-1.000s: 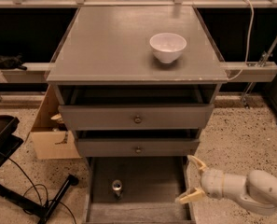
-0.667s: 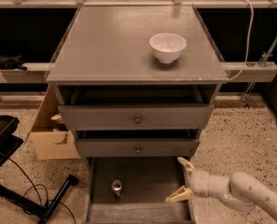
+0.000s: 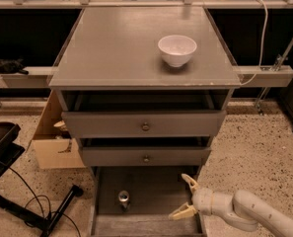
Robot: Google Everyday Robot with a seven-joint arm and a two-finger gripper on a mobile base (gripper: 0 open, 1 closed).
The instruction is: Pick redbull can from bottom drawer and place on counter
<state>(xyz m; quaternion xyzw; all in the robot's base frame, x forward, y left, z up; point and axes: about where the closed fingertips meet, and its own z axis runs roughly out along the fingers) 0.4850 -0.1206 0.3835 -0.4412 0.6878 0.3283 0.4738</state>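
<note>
The redbull can [image 3: 124,199] stands upright in the open bottom drawer [image 3: 151,186], left of its middle, with its silver top showing. My gripper [image 3: 186,196] is open over the right side of that drawer, its two pale fingers spread and pointing left toward the can, still apart from it. The arm comes in from the lower right. The counter [image 3: 121,43] is the grey top of the cabinet above.
A white bowl [image 3: 177,50] sits on the counter at the right. Two shallower drawers with knobs [image 3: 145,127] stand slightly open above the bottom drawer. A cardboard box [image 3: 52,142] and black cables with a stand [image 3: 42,216] lie on the floor at the left.
My gripper has moved left from beside the cabinet to over the bottom drawer's right side, closer to the can. Nothing else has moved.
</note>
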